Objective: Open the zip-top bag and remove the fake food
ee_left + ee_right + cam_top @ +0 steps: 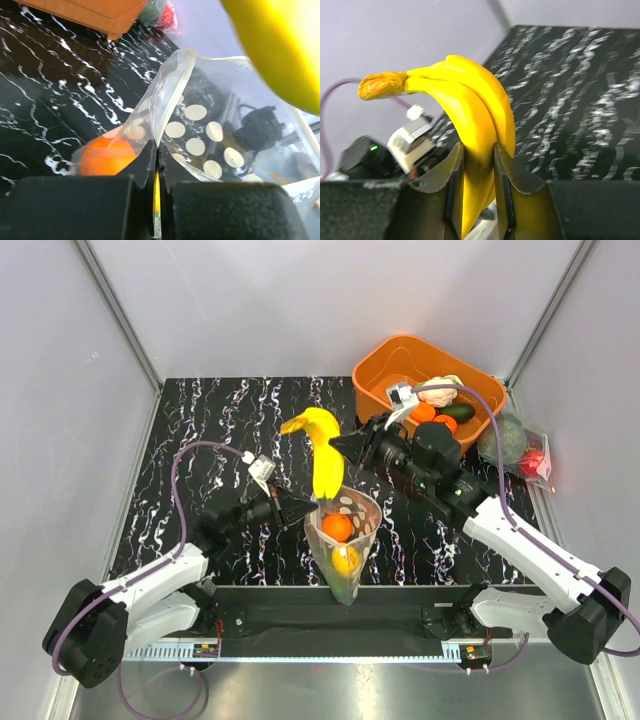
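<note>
Banana bunch upright, clamped in right claw, lower end at mouth of zip-top bag whose rim left claw pinches.

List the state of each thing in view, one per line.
left gripper, shut on the zip-top bag's rim.
right gripper, shut on the banana bunch.
zip-top bag, open, hanging upright.
banana bunch, upright, lower end at bag's mouth.
orange fruit, inside the bag.
yellow piece, inside the bag, lower.
</note>
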Tool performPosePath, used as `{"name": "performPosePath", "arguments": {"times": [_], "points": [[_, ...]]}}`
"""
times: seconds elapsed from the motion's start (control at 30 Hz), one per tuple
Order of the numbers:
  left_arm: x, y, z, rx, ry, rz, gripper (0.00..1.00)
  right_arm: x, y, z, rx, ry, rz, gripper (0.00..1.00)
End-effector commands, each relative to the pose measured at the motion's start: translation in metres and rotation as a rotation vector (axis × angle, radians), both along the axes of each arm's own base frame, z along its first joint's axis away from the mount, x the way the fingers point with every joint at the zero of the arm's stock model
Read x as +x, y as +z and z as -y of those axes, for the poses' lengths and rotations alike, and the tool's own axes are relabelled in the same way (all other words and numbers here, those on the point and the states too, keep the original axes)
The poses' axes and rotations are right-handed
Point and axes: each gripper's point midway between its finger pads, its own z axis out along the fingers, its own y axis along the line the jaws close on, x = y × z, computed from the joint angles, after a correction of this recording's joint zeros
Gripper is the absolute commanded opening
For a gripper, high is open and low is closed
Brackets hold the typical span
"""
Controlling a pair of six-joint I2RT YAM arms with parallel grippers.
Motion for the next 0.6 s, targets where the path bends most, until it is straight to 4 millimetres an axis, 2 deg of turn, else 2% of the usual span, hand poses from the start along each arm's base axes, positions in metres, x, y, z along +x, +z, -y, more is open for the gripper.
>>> {"name": "performPosePath", "arguments": {"times": [0.0,0.03,0.1,0.13,0.23,0.27,0.33,0.37,0.43,0.47,0.57], "points": [[0.014,0.026,0.0,0.062,0.029,0.082,0.0,0.035,0.026,0.034,-0.109,-0.215,0.067,0.0],[0.016,0.028,-0.001,0.078,0.04,0.086,0.0,0.049,0.032,0.044,-0.139,-0.255,0.077,0.0],[0.021,0.035,-0.002,0.108,0.056,0.078,0.0,0.066,0.019,0.059,-0.205,-0.308,0.037,0.0],[0.023,0.035,-0.003,0.116,0.066,0.07,0.0,0.079,0.025,0.075,-0.214,-0.354,0.044,0.0],[0.028,0.038,-0.006,0.15,0.096,0.044,0.0,0.104,0.018,0.102,-0.266,-0.425,0.013,0.0],[0.029,0.033,-0.008,0.181,0.101,0.028,0.0,0.114,0.013,0.121,-0.284,-0.469,-0.007,0.0],[0.032,0.04,-0.01,0.197,0.113,0.036,0.0,0.13,0.008,0.14,-0.311,-0.508,-0.02,0.0],[0.031,0.037,-0.011,0.218,0.114,0.03,0.0,0.139,0.005,0.16,-0.321,-0.556,-0.036,0.0],[0.032,0.041,-0.012,0.225,0.117,0.035,0.0,0.151,-0.001,0.177,-0.341,-0.585,-0.054,0.0],[0.032,0.04,-0.013,0.231,0.121,0.029,0.0,0.158,-0.006,0.196,-0.357,-0.625,-0.068,0.0],[0.032,0.04,-0.014,0.242,0.122,0.025,0.0,0.172,-0.02,0.224,-0.399,-0.68,-0.105,0.0]]}}
